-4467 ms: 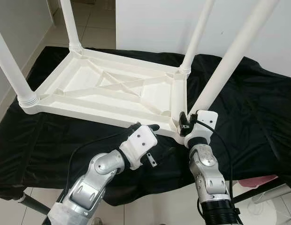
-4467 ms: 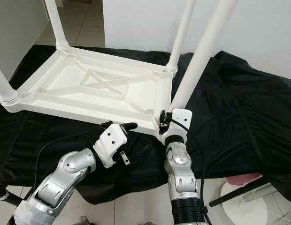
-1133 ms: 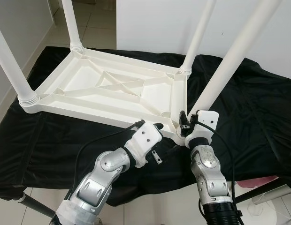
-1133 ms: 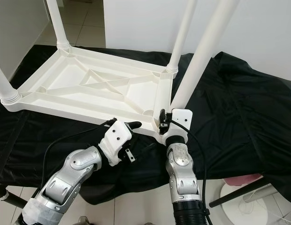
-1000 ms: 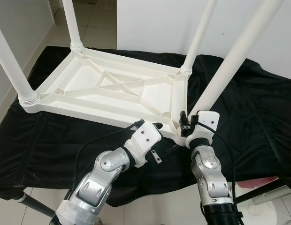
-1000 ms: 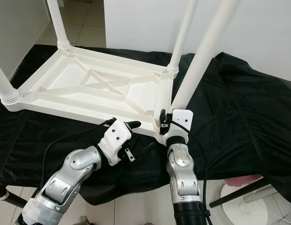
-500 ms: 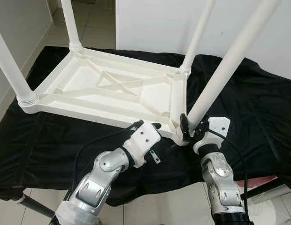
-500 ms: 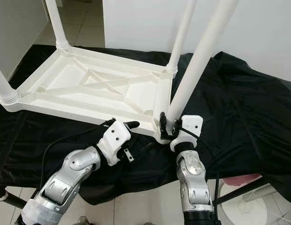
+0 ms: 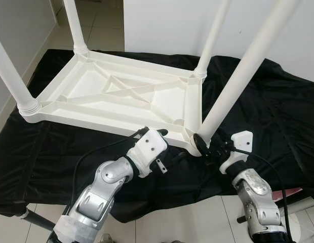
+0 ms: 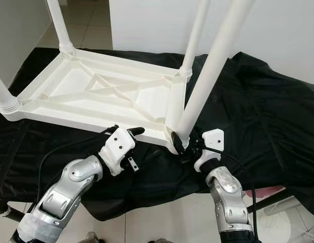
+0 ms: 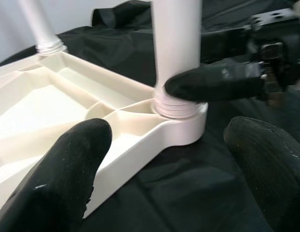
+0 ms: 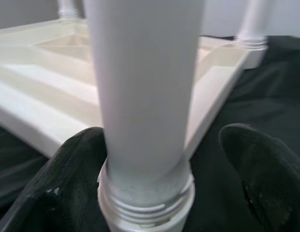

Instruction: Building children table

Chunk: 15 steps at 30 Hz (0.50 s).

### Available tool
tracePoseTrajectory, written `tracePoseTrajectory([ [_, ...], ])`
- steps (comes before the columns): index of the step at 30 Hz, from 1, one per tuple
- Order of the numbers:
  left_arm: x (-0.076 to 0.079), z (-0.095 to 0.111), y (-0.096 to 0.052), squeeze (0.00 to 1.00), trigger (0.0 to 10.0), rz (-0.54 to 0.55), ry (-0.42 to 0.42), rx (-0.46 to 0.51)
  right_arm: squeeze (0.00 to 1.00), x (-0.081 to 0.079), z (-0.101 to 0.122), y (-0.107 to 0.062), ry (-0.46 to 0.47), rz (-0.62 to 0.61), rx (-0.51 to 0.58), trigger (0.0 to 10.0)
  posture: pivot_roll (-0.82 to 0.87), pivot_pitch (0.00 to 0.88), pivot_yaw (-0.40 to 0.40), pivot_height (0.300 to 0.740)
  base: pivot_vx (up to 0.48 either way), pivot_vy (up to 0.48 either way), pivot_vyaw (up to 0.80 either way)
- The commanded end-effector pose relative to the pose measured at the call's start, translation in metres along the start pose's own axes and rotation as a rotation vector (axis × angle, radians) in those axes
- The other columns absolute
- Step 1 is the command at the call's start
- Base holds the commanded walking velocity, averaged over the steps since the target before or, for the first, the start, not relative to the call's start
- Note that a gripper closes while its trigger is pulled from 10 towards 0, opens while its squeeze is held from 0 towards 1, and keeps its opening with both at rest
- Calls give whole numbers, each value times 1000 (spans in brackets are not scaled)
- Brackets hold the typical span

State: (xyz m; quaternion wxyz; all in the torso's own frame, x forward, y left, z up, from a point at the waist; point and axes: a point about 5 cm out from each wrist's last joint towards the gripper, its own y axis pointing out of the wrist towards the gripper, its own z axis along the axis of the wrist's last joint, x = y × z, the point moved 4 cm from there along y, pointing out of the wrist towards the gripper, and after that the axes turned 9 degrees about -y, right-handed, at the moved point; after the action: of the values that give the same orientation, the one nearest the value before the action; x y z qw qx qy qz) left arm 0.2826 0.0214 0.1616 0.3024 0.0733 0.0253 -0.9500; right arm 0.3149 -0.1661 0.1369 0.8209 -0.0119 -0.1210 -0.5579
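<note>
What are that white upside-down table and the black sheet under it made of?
The table looks like moulded plastic, smooth and matte-white: ribbed underside, threaded collars where the legs meet it. The sheet seems a thin synthetic fabric, slightly shiny and creased, though I can't tell which kind.

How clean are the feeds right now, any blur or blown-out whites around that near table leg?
Head views: sharp and evenly lit, with detail lost in the black cloth. Left wrist view: the near fingers are soft, the table leg crisper. Right wrist view: the leg fills the centre, slightly blurred and pale, its threaded base readable.
</note>
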Motion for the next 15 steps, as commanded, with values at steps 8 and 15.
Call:
tracePoseTrajectory([
  [8,6,1,-4,0,10000,-36,11,19,0,-6,2,14,-37,161,14,10000,-8,108,-96,740,0,0,0],
  [15,5,4,0,0,10000,-35,36,36,0,-16,3,34,-61,267,30,8745,-2,101,-107,740,0,0,0],
])
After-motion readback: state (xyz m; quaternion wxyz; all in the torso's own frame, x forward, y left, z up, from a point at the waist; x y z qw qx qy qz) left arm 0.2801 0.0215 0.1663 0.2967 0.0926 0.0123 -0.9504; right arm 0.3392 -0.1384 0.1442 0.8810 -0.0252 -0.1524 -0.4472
